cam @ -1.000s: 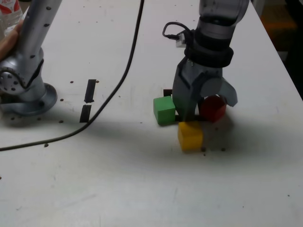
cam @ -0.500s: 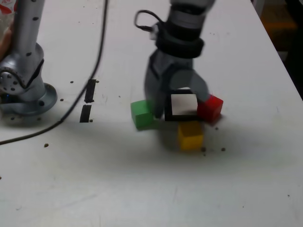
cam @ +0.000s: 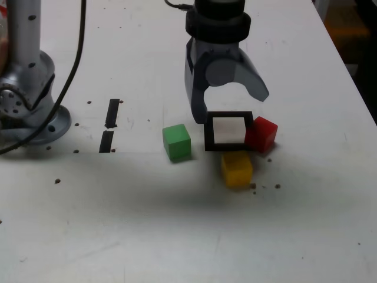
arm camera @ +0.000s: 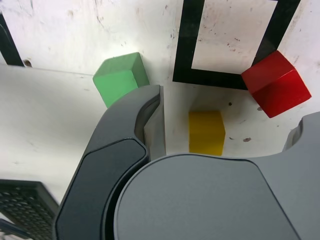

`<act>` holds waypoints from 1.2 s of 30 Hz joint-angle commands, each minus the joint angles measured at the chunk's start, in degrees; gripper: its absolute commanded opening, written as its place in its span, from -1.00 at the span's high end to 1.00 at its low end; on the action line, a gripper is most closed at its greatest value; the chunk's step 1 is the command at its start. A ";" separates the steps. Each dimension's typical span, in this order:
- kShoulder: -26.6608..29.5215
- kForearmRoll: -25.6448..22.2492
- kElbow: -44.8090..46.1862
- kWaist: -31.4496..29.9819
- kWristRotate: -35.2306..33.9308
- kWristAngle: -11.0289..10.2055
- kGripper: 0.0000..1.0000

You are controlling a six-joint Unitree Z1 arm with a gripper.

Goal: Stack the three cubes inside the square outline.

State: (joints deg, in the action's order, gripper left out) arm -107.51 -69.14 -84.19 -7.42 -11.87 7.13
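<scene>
In the exterior view, the gripper (cam: 232, 107) is spread wide, holding nothing, above the tabletop (cam: 135, 224). The outline (cam: 228, 148) lies nearer the tabletop's right edge than the green cube (cam: 177, 142), which sits apart from it. The red cube (cam: 261, 134) overlaps the outline's near right corner; the yellow cube (cam: 237, 170) is just beside its near side.

In the wrist view, the yellow cube shows between the spread fingers.

And here the end effector (arm camera: 235, 130) blocks the near part of the yellow cube (arm camera: 206, 131), the square outline (arm camera: 213, 76) runs off the wrist view's edge, and the exterior view crops the arm (cam: 219, 26)!
</scene>
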 commanded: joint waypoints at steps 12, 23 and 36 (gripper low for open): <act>-2.33 -1.87 -1.13 -0.09 16.69 -5.47 -0.92; -2.67 -1.48 -1.65 -0.98 29.66 -9.48 -0.96; -3.73 -0.87 -3.17 -6.01 31.71 -19.51 -0.97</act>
State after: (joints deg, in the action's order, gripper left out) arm -111.15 -70.04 -87.31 -13.18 19.68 -12.08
